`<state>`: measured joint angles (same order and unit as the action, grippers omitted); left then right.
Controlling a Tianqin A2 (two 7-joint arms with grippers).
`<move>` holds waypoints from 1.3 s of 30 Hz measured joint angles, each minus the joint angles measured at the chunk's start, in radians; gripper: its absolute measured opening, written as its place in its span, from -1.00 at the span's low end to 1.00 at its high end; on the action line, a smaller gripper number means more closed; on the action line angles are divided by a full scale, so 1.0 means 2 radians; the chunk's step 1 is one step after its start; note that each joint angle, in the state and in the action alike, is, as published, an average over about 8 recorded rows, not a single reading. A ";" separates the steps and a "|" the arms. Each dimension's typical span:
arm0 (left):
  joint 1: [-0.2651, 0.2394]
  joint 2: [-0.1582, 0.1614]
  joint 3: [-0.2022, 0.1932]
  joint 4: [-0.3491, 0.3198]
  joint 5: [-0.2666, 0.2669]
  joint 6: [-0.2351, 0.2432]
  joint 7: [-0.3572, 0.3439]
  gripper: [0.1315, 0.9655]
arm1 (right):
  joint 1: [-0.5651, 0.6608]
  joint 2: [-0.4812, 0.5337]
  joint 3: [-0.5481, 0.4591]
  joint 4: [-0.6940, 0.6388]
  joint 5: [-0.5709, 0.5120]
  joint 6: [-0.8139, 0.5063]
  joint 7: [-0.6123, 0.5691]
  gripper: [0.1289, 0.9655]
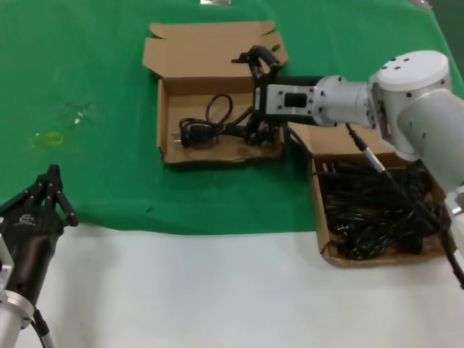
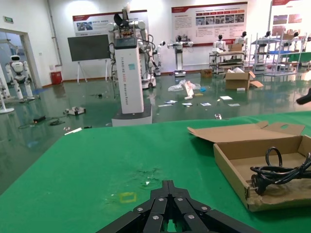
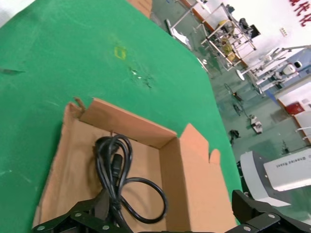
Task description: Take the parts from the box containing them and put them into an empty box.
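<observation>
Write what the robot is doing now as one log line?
right gripper: open over wavy-rim box | power cord: lying inside | straight-rim box: full of cords | left gripper: idle

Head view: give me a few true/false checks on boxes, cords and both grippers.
1. The right gripper is over the far box. True.
2. That box holds no cord. False: one looped cord lies in it.
3. The near-right box is full of black cords. True.
4. The left gripper is over a box. False: it sits parked near the table's front edge, off to the left.
</observation>
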<state>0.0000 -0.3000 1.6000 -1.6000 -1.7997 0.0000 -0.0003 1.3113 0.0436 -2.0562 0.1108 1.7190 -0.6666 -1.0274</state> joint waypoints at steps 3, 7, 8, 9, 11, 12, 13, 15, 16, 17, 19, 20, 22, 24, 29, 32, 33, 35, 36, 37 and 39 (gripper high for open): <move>0.000 0.000 0.000 0.000 0.000 0.000 0.000 -0.97 | -0.004 0.005 0.003 0.011 -0.006 -0.001 0.008 0.70; 0.000 0.000 0.000 0.000 0.000 0.000 0.000 -0.97 | -0.005 0.007 0.004 0.017 -0.009 -0.001 0.012 0.84; 0.000 0.000 0.000 0.000 0.000 0.000 0.000 -0.96 | -0.006 0.007 0.004 0.017 -0.009 -0.001 0.012 0.87; 0.000 0.000 0.000 0.000 0.000 0.000 0.000 -0.96 | -0.006 0.008 0.004 0.017 -0.009 -0.001 0.012 0.91; 0.000 0.000 0.000 0.000 0.000 0.000 0.000 -0.96 | -0.006 0.008 0.004 0.017 -0.009 -0.001 0.012 0.92; 0.000 0.000 0.000 0.000 0.000 0.000 0.000 -0.96 | -0.007 0.008 0.005 0.018 -0.009 0.000 0.013 0.93; 0.000 0.000 0.000 0.000 0.000 0.000 0.000 -0.96 | -0.008 0.008 0.005 0.020 -0.009 0.000 0.014 0.94; 0.000 0.000 0.000 0.000 0.000 0.000 0.000 -0.96 | -0.013 0.009 0.007 0.025 -0.008 0.003 0.018 0.97; 0.000 0.000 0.000 0.000 0.000 0.000 0.000 -0.96 | -0.017 0.010 0.008 0.030 -0.008 0.005 0.021 0.98; 0.000 0.000 0.000 0.000 0.000 0.000 0.000 -0.94 | -0.022 0.011 0.010 0.035 -0.008 0.007 0.024 0.99; 0.000 0.000 0.000 0.000 0.000 0.000 0.000 -0.90 | -0.033 0.013 0.014 0.048 -0.007 0.013 0.033 1.00; 0.000 0.000 0.000 0.000 0.000 0.000 0.000 -0.88 | -0.040 0.014 0.016 0.055 -0.006 0.017 0.038 1.00; 0.000 0.000 0.000 0.000 0.000 0.000 0.000 -0.84 | -0.054 0.017 0.021 0.072 -0.005 0.024 0.050 1.00; 0.000 0.000 0.000 0.000 0.000 0.000 0.000 -0.80 | -0.070 0.020 0.027 0.089 -0.004 0.032 0.061 1.00; 0.000 0.000 0.000 0.000 0.000 0.000 0.000 -0.64 | -0.112 0.027 0.041 0.137 -0.001 0.054 0.094 1.00; 0.000 0.000 0.000 0.000 0.000 0.000 0.000 -0.52 | -0.139 0.032 0.050 0.166 0.001 0.068 0.115 1.00; 0.000 0.000 0.000 0.000 0.000 0.000 0.000 -0.47 | -0.147 0.034 0.053 0.176 0.002 0.072 0.121 1.00; 0.000 0.000 0.000 0.000 0.000 0.000 0.000 -0.41 | -0.164 0.037 0.059 0.194 0.003 0.081 0.134 1.00; 0.000 0.000 0.000 0.000 0.000 0.000 0.000 -0.35 | -0.173 0.039 0.062 0.204 0.004 0.085 0.141 1.00; 0.000 0.000 0.000 0.000 0.000 0.000 0.000 -0.29 | -0.182 0.040 0.065 0.213 0.004 0.089 0.148 1.00; 0.000 0.000 0.000 0.000 0.000 0.000 0.000 -0.16 | -0.198 0.043 0.071 0.232 0.006 0.098 0.161 1.00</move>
<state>0.0000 -0.3000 1.6000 -1.6000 -1.7997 0.0000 -0.0003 0.9144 0.1303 -1.9149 0.5753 1.7305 -0.4706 -0.7063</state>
